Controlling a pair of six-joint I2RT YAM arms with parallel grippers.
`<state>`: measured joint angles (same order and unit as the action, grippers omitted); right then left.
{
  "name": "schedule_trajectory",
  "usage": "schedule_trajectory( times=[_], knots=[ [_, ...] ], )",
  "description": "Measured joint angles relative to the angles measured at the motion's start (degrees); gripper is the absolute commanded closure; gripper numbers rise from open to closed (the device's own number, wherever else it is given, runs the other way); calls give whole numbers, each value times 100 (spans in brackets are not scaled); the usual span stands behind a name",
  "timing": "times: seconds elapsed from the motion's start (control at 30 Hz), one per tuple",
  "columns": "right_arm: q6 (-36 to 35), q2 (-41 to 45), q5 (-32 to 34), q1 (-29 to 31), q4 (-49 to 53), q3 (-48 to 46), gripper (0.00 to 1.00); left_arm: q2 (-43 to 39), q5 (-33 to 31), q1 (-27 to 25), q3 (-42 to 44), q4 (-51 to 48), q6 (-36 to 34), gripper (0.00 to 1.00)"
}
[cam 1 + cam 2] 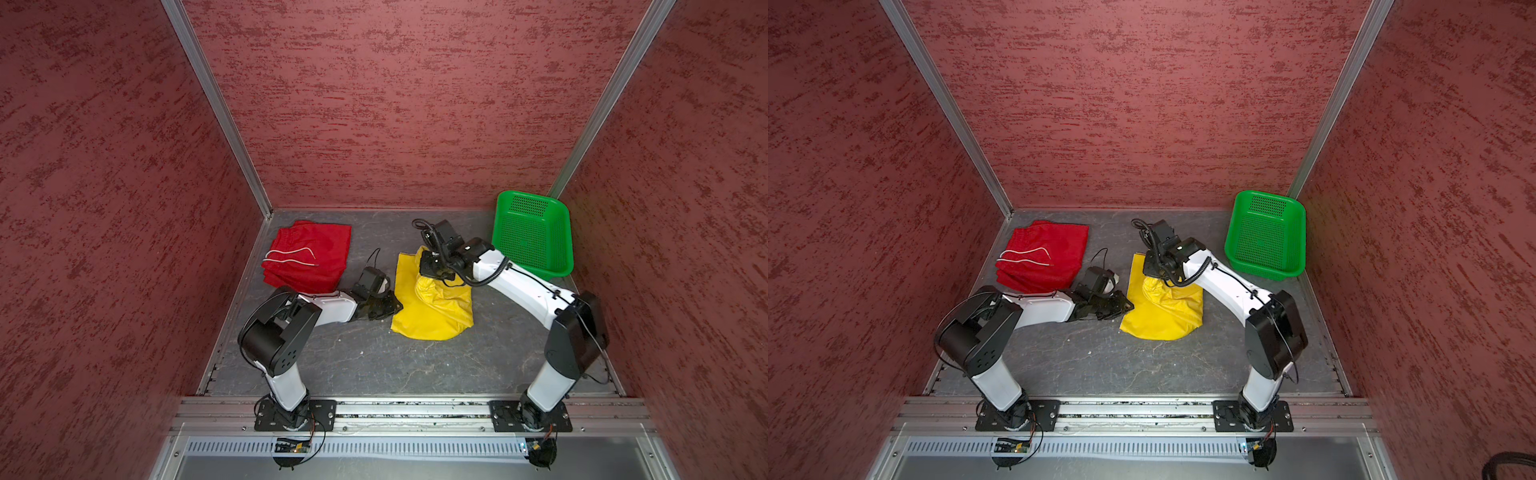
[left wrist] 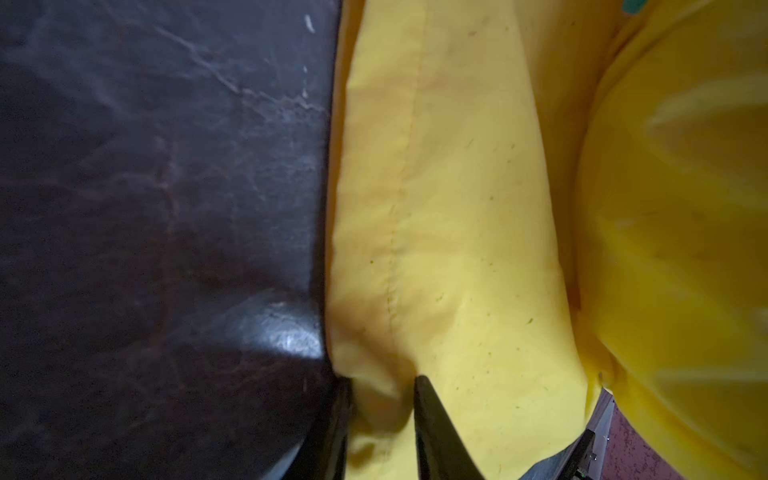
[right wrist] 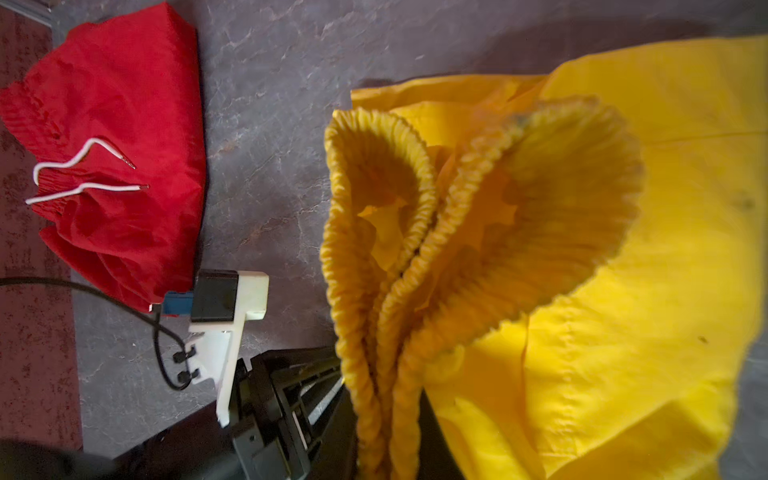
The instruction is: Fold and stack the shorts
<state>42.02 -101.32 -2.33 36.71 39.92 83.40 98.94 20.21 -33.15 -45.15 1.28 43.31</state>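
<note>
Loosely bunched yellow shorts [image 1: 432, 307], ruffled waistband [image 3: 374, 249] — red shorts [image 1: 307, 257], folded square.

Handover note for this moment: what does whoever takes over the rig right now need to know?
Left gripper: opening at a side edge of the yellow shorts, low at the table.
Right gripper: shut on their bunched-up waistband.
Red shorts: folded, lying far left, apart from the yellow pair.
Basket: far right corner.
Done: red pair folded.
Left: fold the yellow pair, then stack the two.
</note>
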Motion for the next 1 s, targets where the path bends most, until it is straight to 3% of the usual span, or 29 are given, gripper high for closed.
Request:
schedule_trajectory(
  times=[0.07,0.23,0.47,0.57,0.7,0.87,1.0],
  knots=[
    [157,-380,-210,127,-496,-225,55,-87,-11,17,68,-20,37,62],
    [428,-1082,-737,319,-1443,-544,28,-527,-17,238,343,-256,122,46],
    [472,-542,-1054,337,-2105,-595,19,-1733,76,881,951,-654,348,32],
    [420,96,-1093,286,-2280,-662,24,-2236,168,1088,1003,-667,400,26],
    [319,826,-1088,52,-2396,-968,45,-2505,345,1200,994,-466,487,21],
    [190,892,-990,-404,-2361,-1810,63,-1987,595,1204,811,-275,577,16],
    [90,592,-949,-621,-2337,-2516,71,-1355,730,1182,656,-63,673,14]
  ],
)
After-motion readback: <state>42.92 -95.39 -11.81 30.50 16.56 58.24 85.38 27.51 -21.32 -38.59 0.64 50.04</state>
